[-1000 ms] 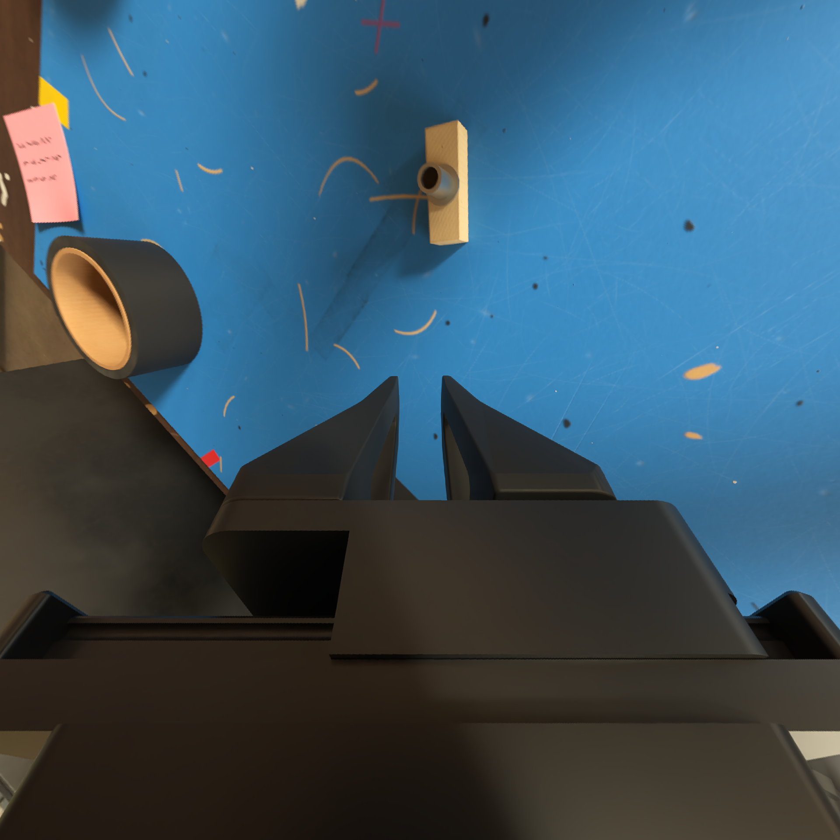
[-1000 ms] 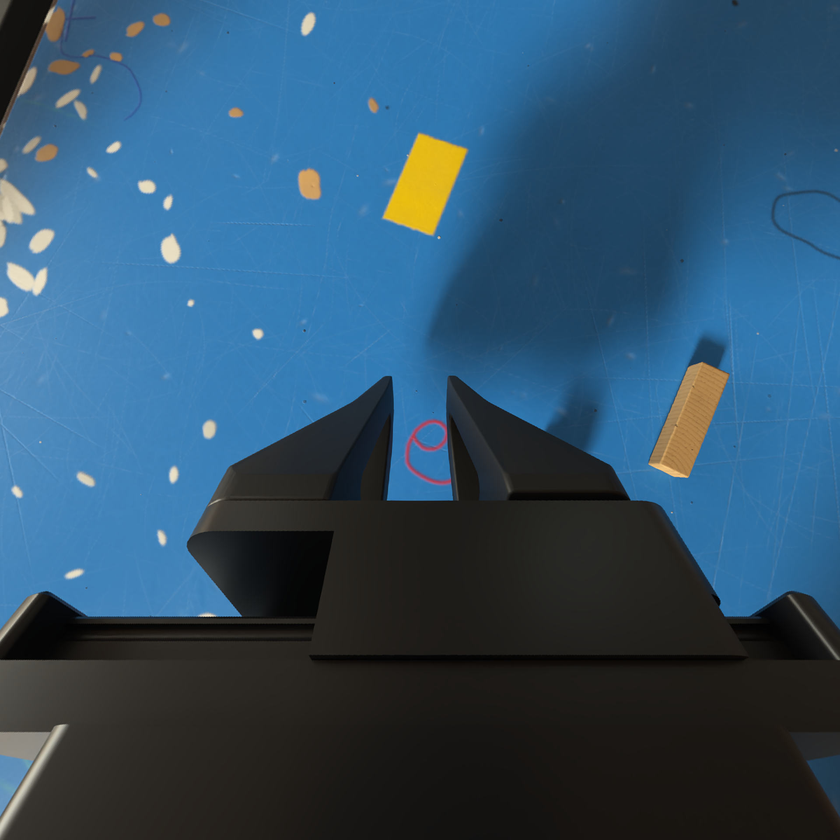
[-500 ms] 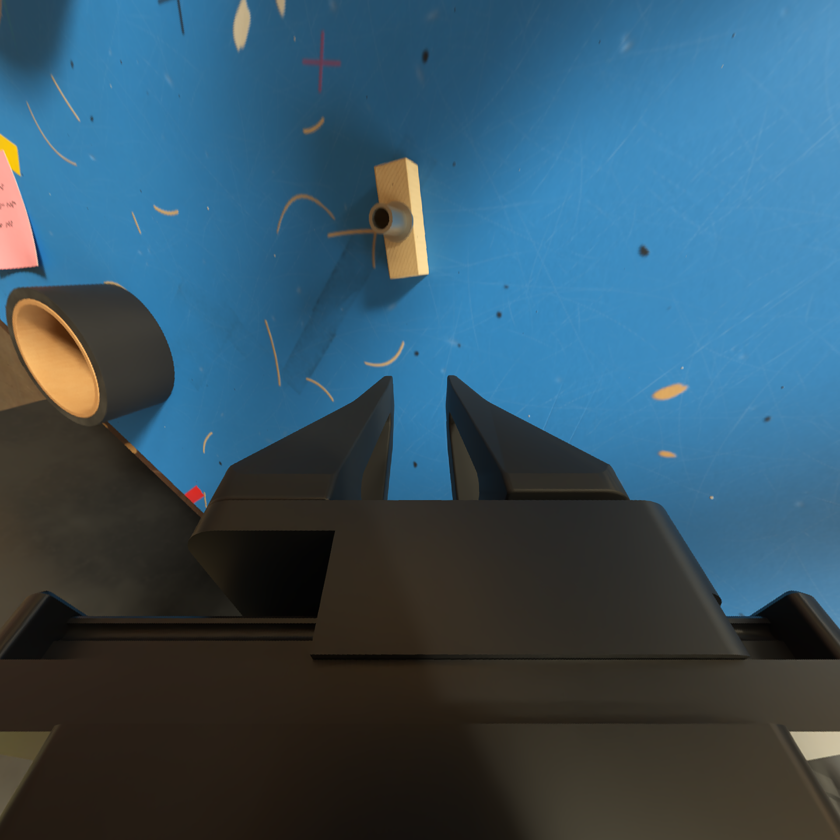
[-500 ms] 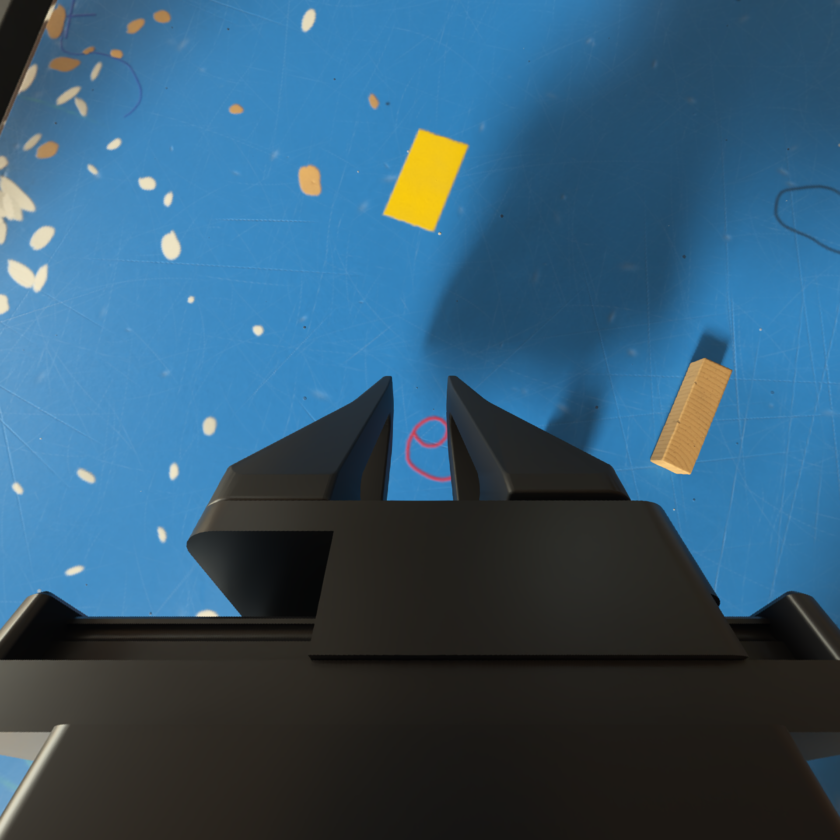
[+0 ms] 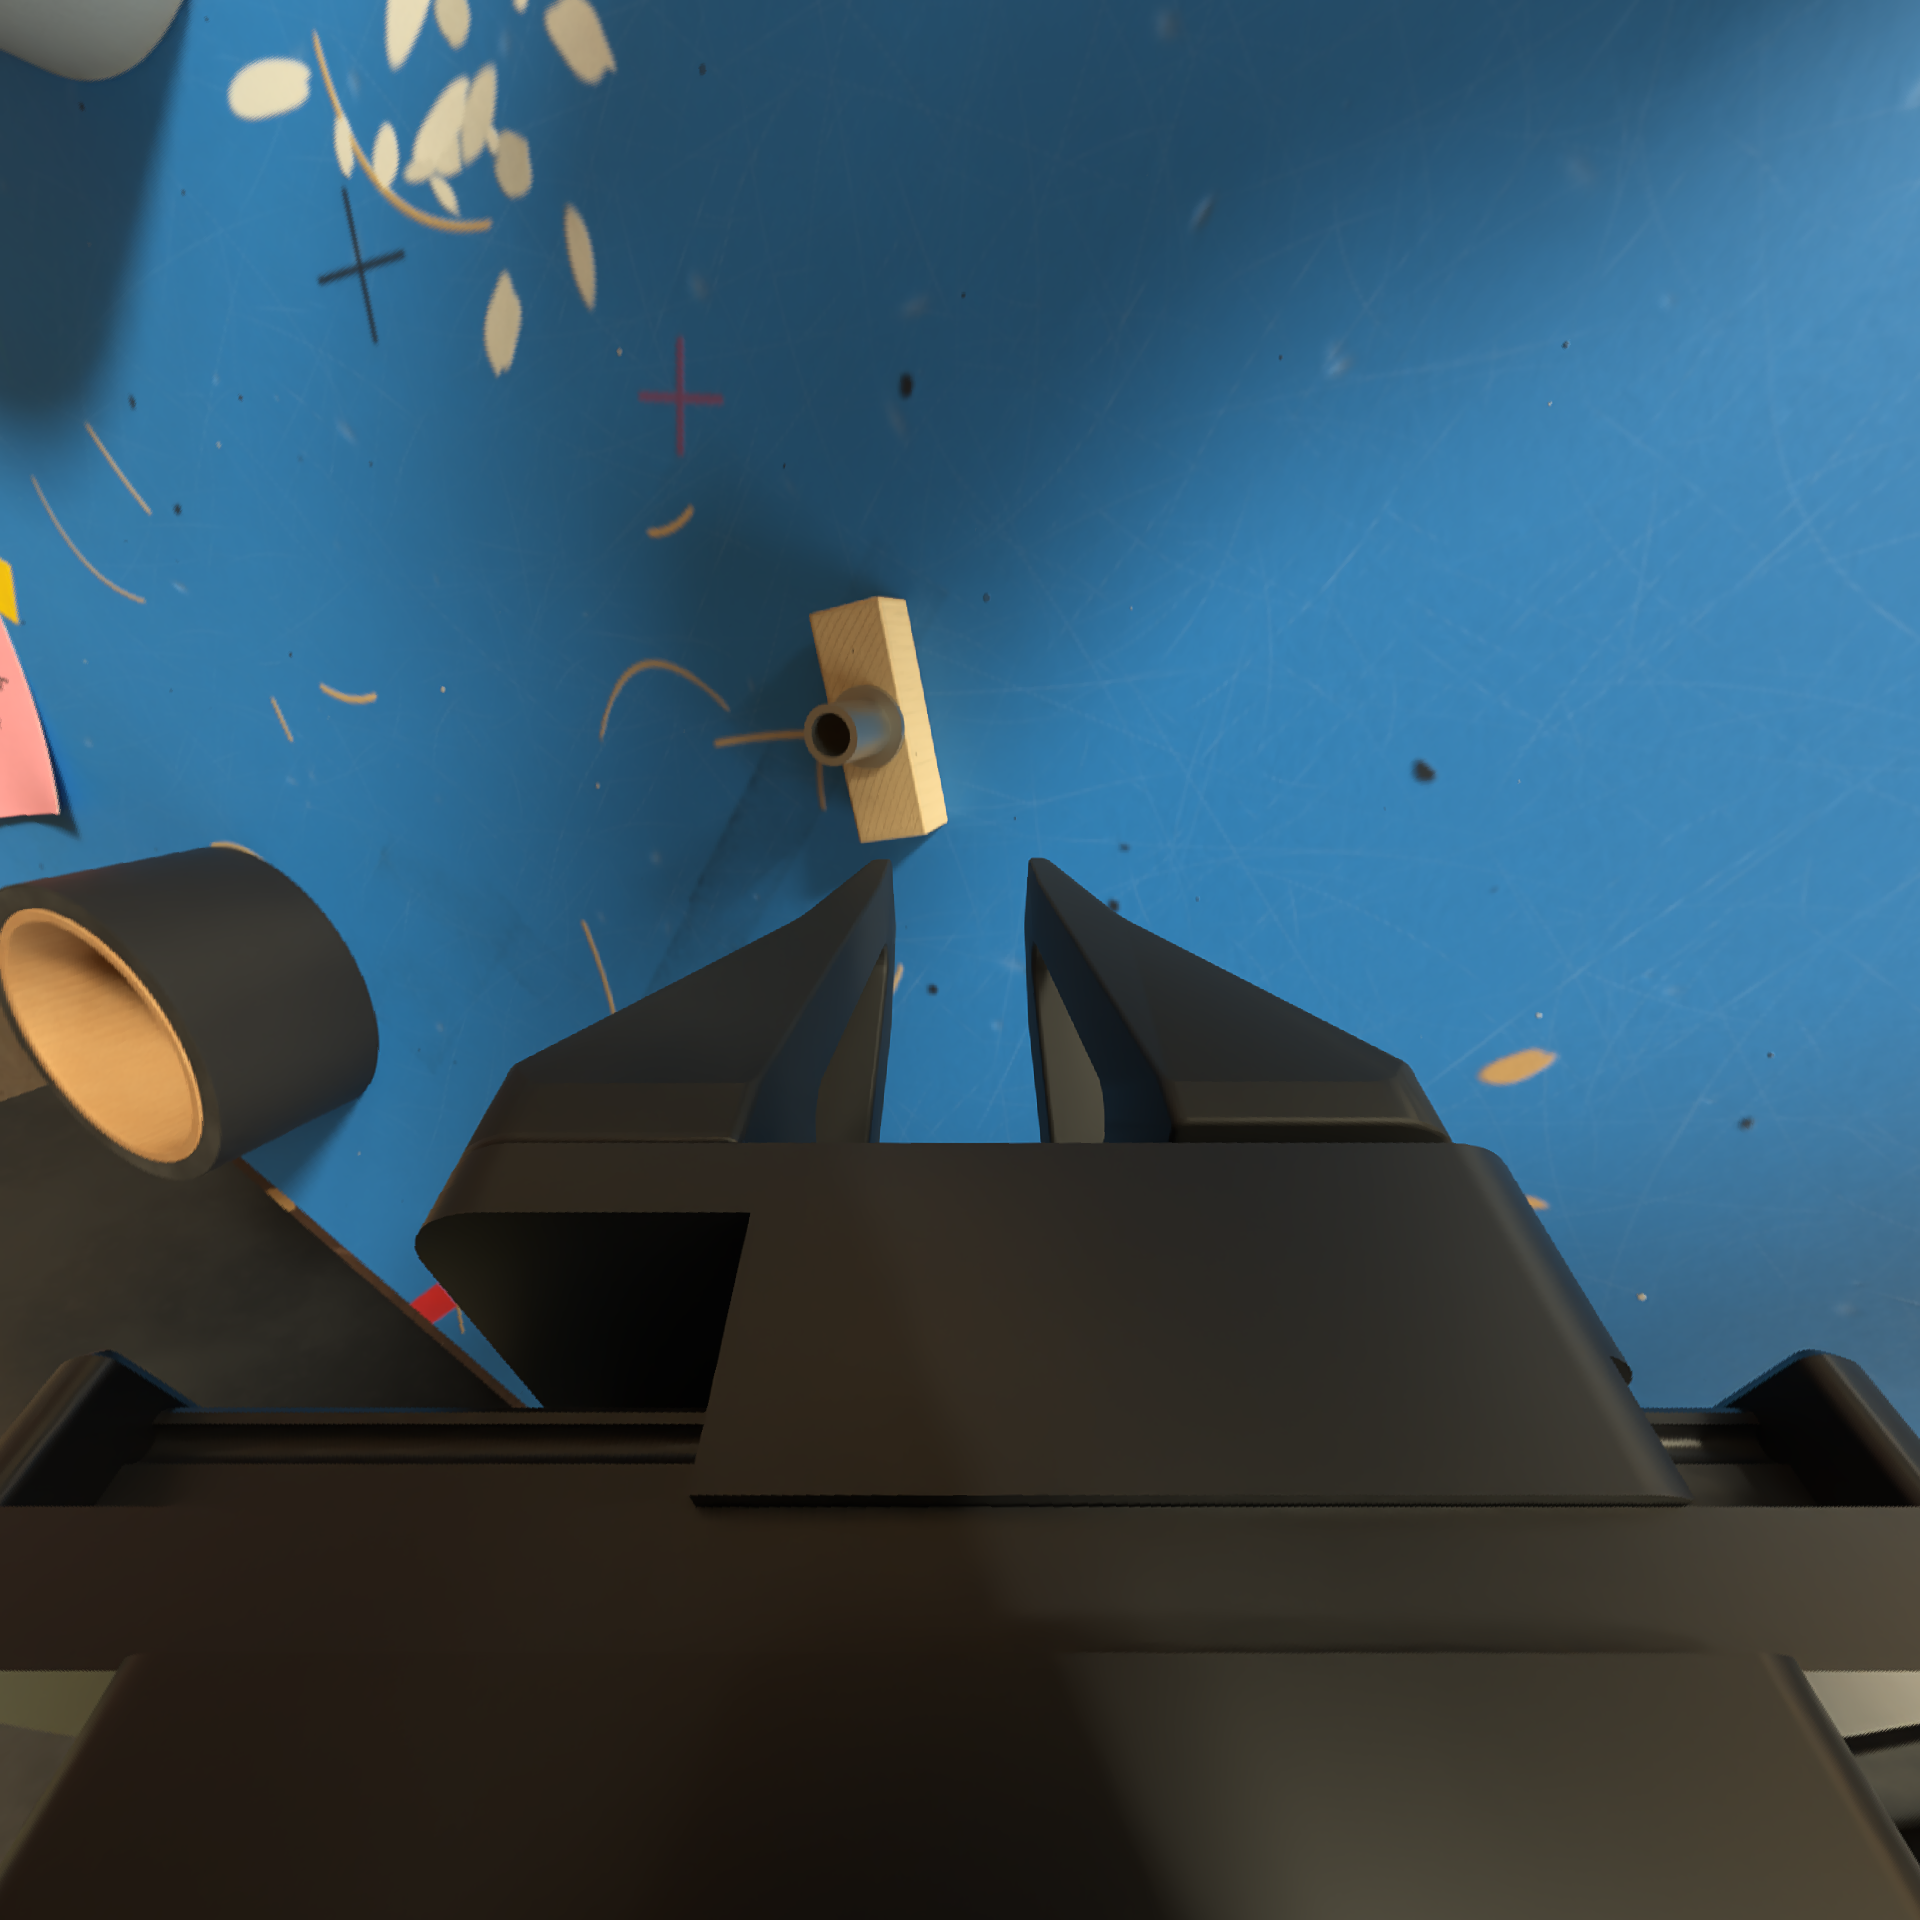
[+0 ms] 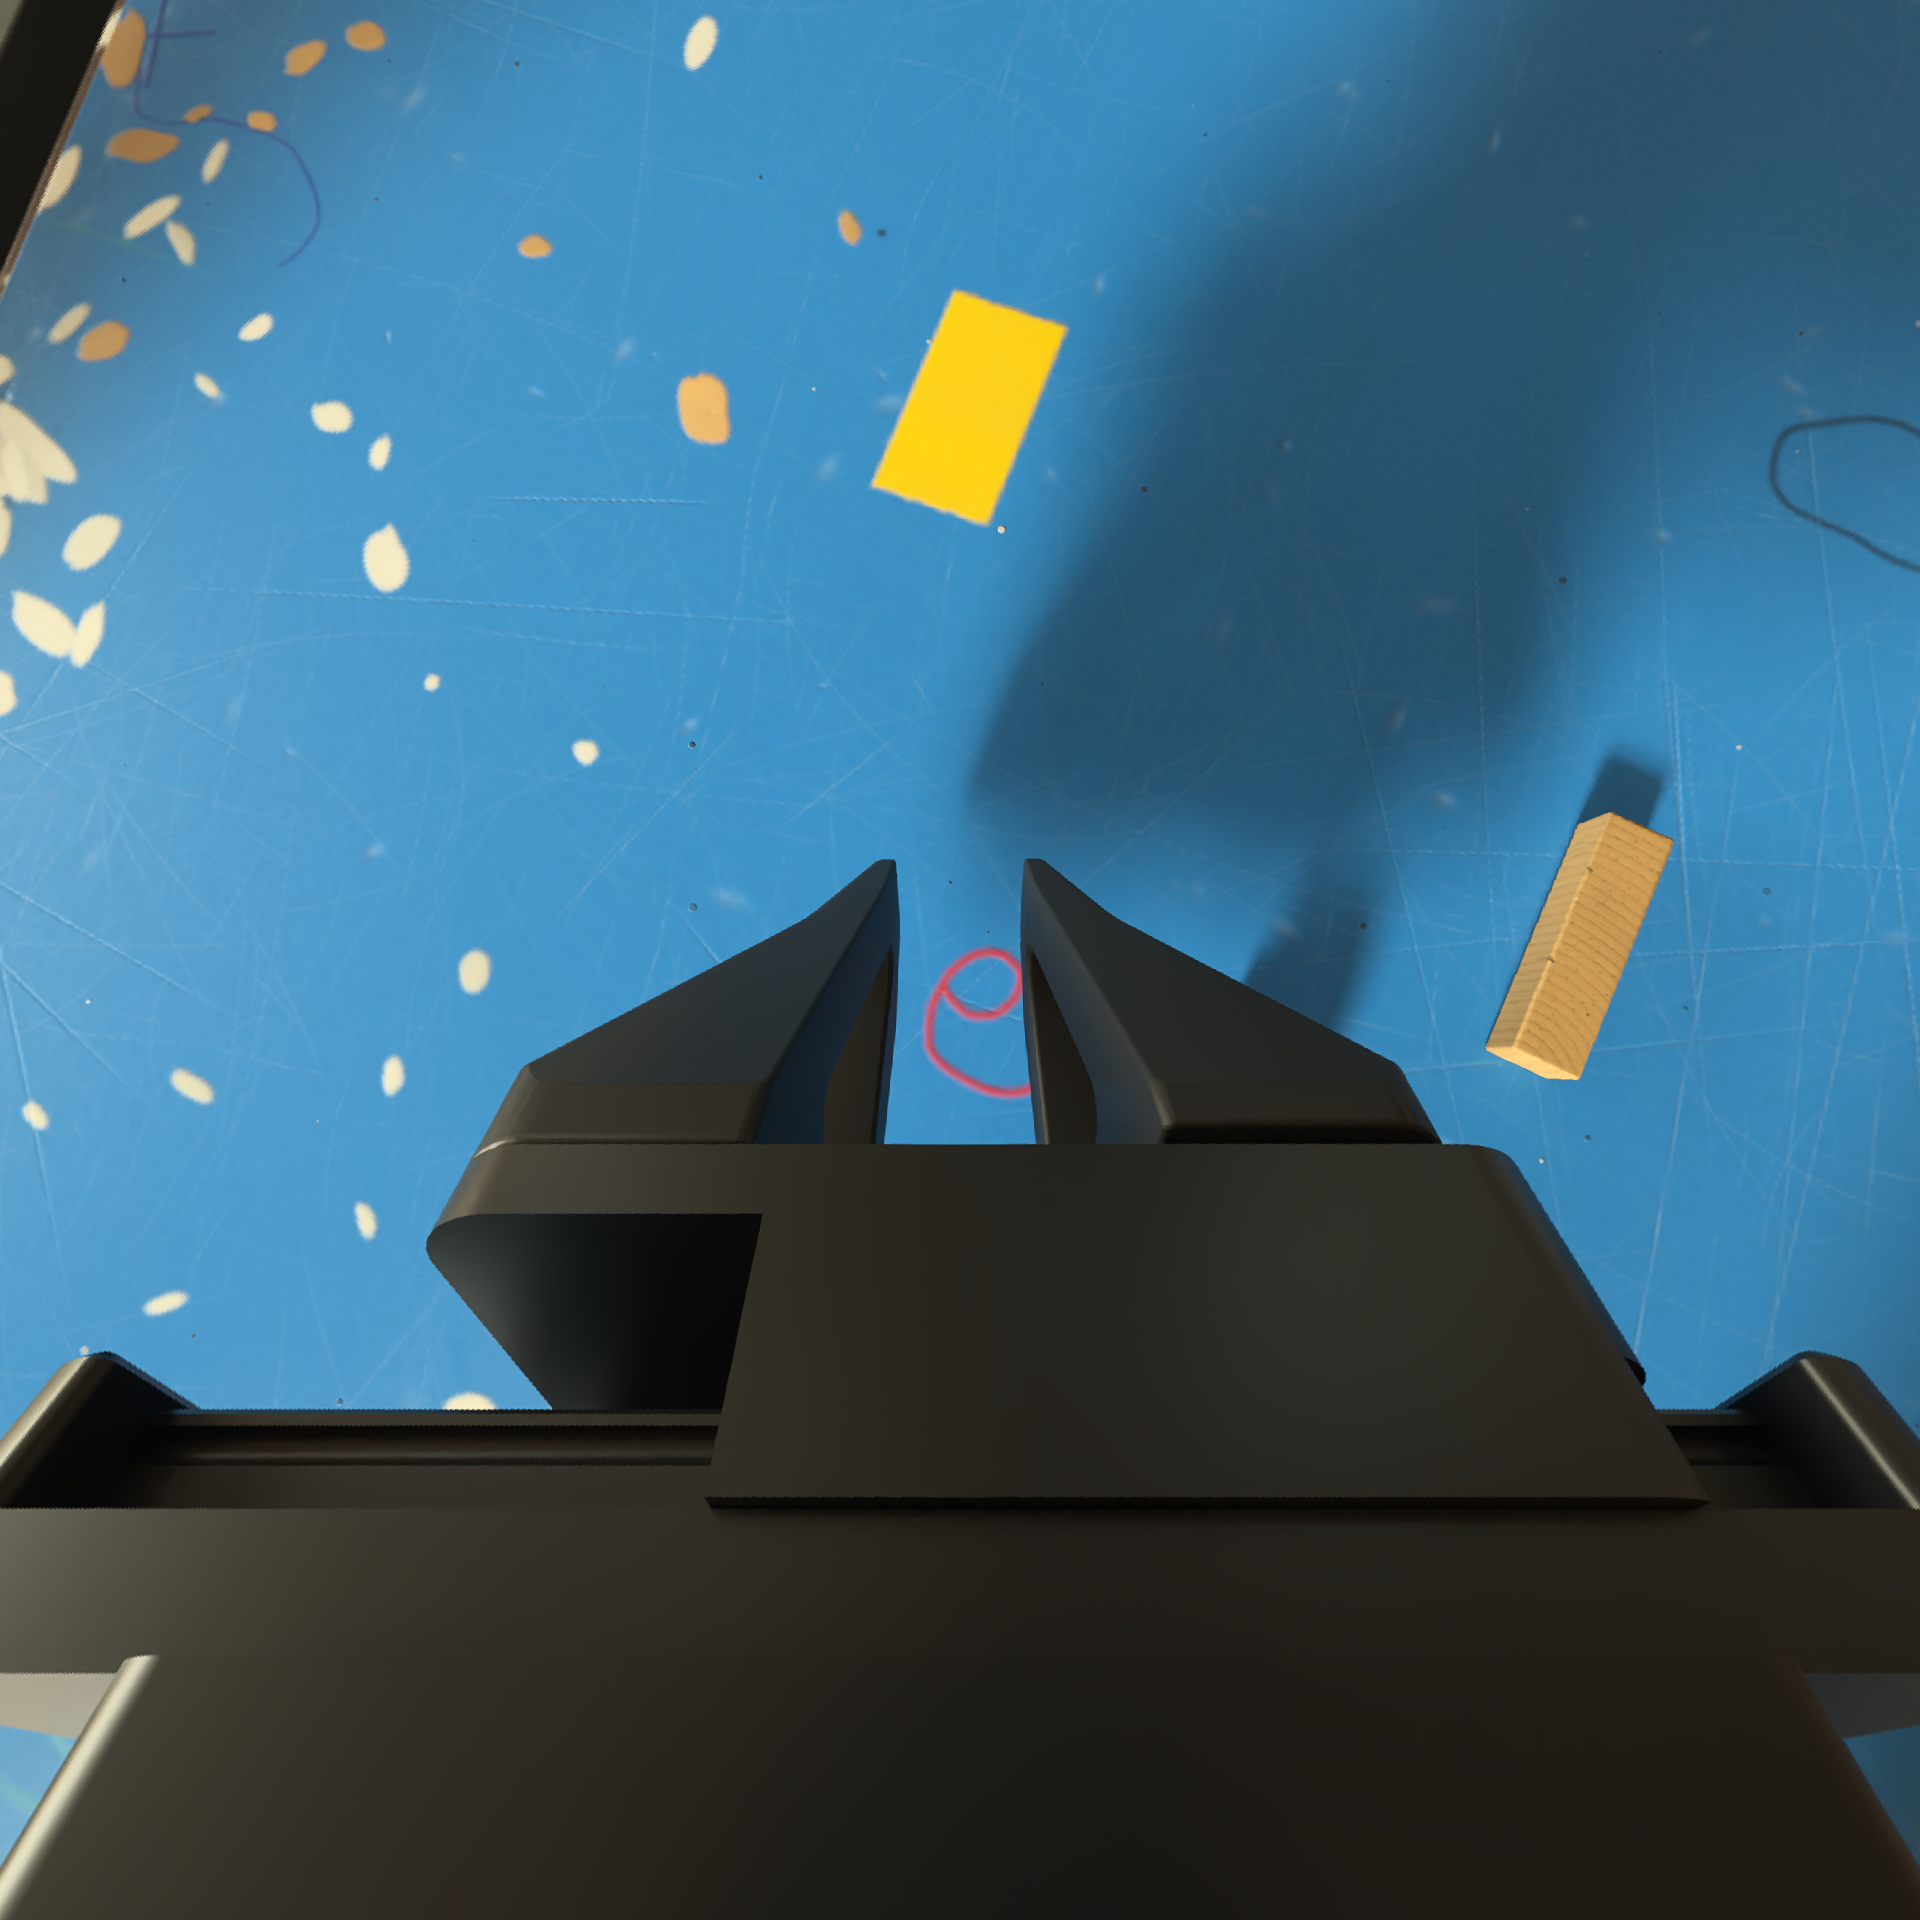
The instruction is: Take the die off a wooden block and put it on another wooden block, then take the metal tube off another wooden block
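ok, my left gripper (image 5: 959, 883) hangs over the blue bench w/ fingers apart & nothing between them; metal tube (image 5: 854, 727) sits upright mid wooden block (image 5: 878, 719), just ahead & a bit left. i'd centre over the tube, straddle it, close gently, lift straight. right gripper (image 6: 959, 883) also apart & empty, bare block (image 6: 1579, 945) off to its right; die not in view.

You have two wooden blocks: one (image 5: 878, 719) carrying one metal tube (image 5: 852, 729), one bare (image 6: 1579, 948). You also see one tape roll (image 5: 187, 1008), one pink note (image 5: 23, 740), one yellow patch (image 6: 969, 405).
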